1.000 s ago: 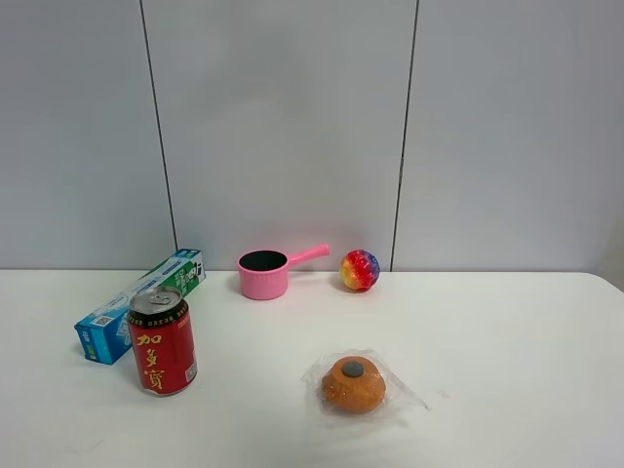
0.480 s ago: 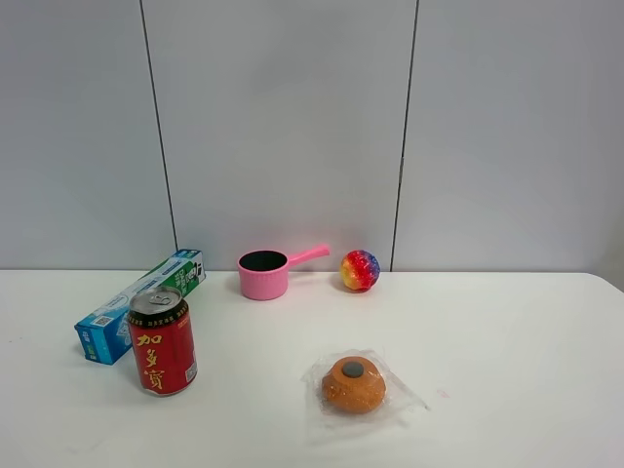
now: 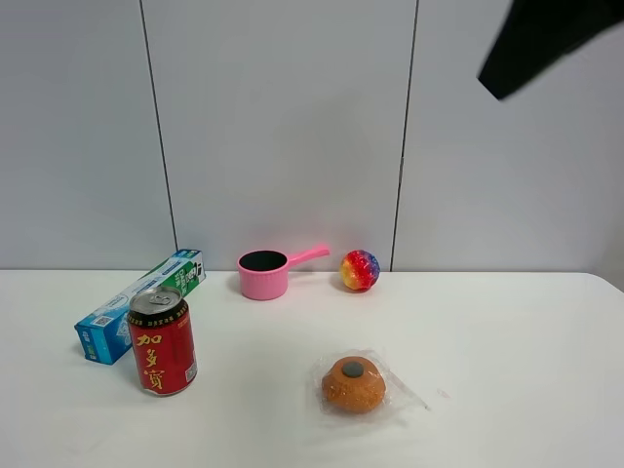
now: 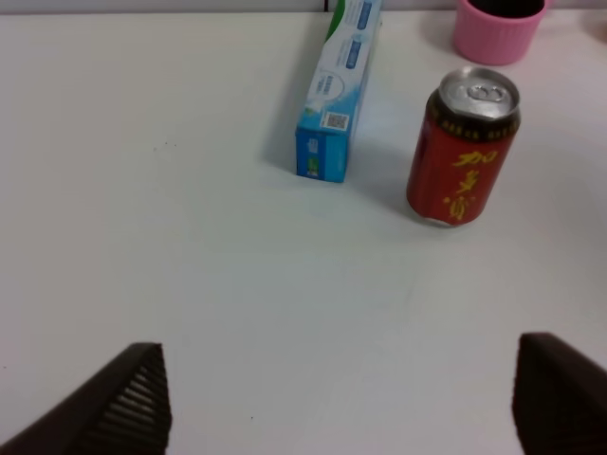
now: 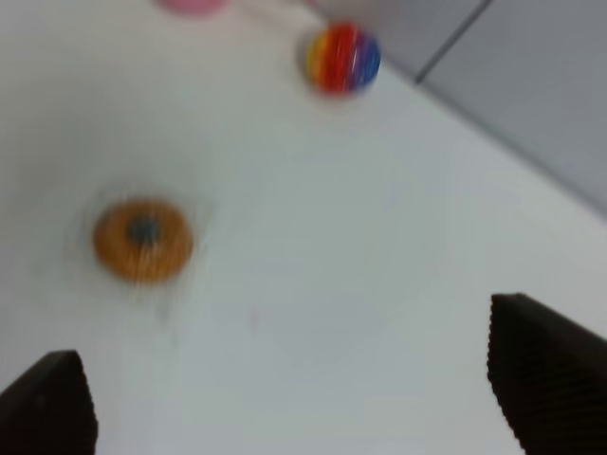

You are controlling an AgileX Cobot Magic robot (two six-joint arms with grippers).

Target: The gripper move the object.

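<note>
The toothpaste box, teal-blue and green, lies flat at the table's left, behind the red can. It also shows in the left wrist view, lying well away from the open, empty left gripper. The left gripper does not show in the exterior view. A black part of the right arm shows at the top right, high above the table. In the right wrist view the right gripper is open and empty, high over the table's right side. The picture there is blurred.
A pink saucepan and a rainbow ball stand by the back wall. A round bun in clear wrap lies at the front middle. The can stands right beside the box's near end.
A black part of the right arm has come into the top right of the exterior view. The objects on the table have not moved.
</note>
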